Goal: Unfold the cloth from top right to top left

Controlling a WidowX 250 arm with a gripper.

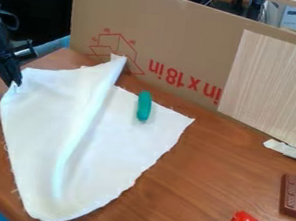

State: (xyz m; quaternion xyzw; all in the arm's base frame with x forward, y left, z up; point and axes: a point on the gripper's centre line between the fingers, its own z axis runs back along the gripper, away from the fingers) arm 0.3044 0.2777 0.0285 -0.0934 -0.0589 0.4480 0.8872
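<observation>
Over at nine o'clock, the black gripper's jaws (12, 83) are closed together at the tips, with a pinch of the white cloth (126, 150) between them. The cloth lies on the counter (189, 187), mostly from seven round to eleven o'clock, rumpled, its edges frayed. A tall fold runs from a raised peak at eleven down towards seven, and a green toy (144, 106) rests on the flatter part beside it.

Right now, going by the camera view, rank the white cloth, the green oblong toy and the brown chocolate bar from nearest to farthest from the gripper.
From the gripper:
1. White cloth: its left corner is at the gripper.
2. Green oblong toy: on the cloth's right part.
3. Brown chocolate bar: at the right edge.
</observation>
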